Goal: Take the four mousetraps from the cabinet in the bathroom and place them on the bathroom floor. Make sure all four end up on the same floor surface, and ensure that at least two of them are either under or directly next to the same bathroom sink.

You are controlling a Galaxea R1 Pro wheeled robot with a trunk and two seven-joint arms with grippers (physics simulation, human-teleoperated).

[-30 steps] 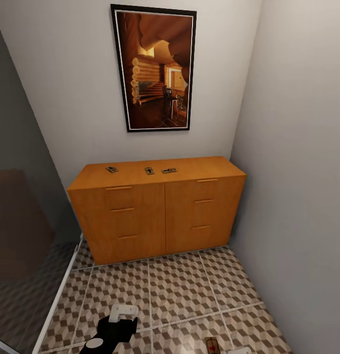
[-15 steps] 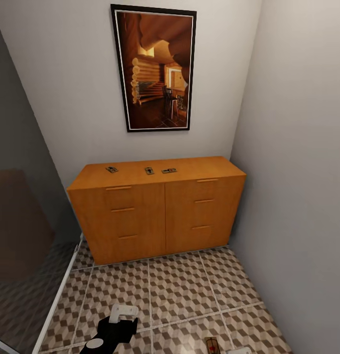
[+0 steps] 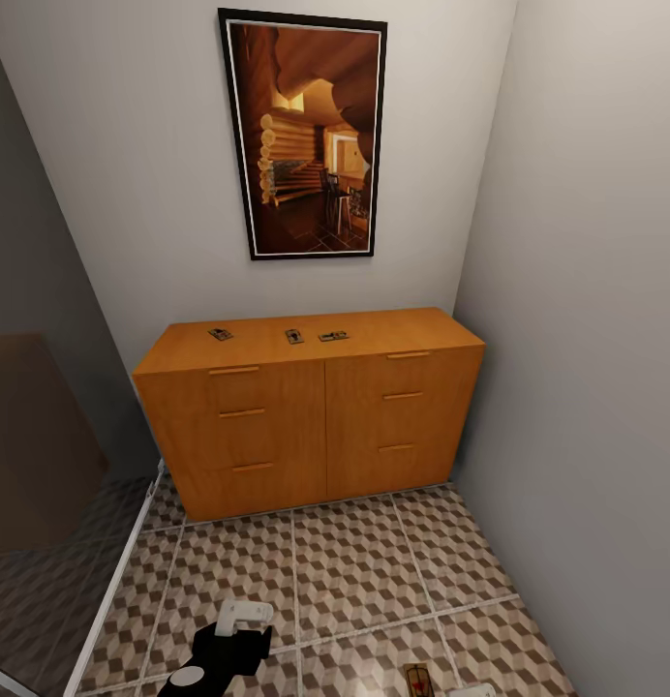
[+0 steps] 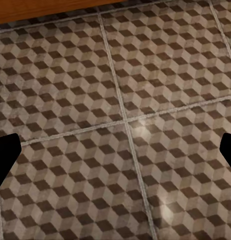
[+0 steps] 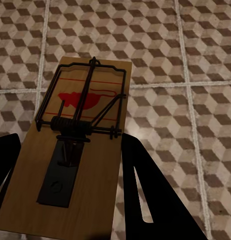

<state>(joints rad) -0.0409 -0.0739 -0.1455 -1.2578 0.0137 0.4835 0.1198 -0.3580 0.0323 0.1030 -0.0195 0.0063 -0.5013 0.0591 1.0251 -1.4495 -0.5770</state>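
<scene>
Setting: a narrow corner of pale grey walls (image 3: 567,242) with a dark-framed picture of a log-cabin interior (image 3: 304,136) hung above the orange-brown wooden cabinet (image 3: 311,411), which stands against the back wall and reaches nearly to the right-hand wall. At the view's left, a dim translucent panel (image 3: 35,455) edges the space.

Cabinet top: three small tan mousetraps with dark wire frames, in a loose row near the back edge — left one (image 3: 220,334), middle one (image 3: 294,336), right one (image 3: 333,336) — each apart from its neighbours. Nothing lies between the robot and the cabinet front; the bathroom floor of brown, beige and white cube-patterned tiles (image 3: 354,571) is bare there.

Fourth mousetrap (image 5: 80,150): gripped between the dark fingers of the right gripper (image 5: 70,190), held above the tiles. The right wrist view gives its red spot, spring and wire bail plainly; the head view shows just its end (image 3: 416,680) at the lower frame edge.

Left gripper (image 4: 115,150): fingers spread wide, released, with only floor tile between them. The head view shows the black and white wrist body (image 3: 228,644) low over the floor.

Compared with the earlier head pictures: arms, traps and cabinet stand alike; the translucent panel at left is only shaded slightly differently.
</scene>
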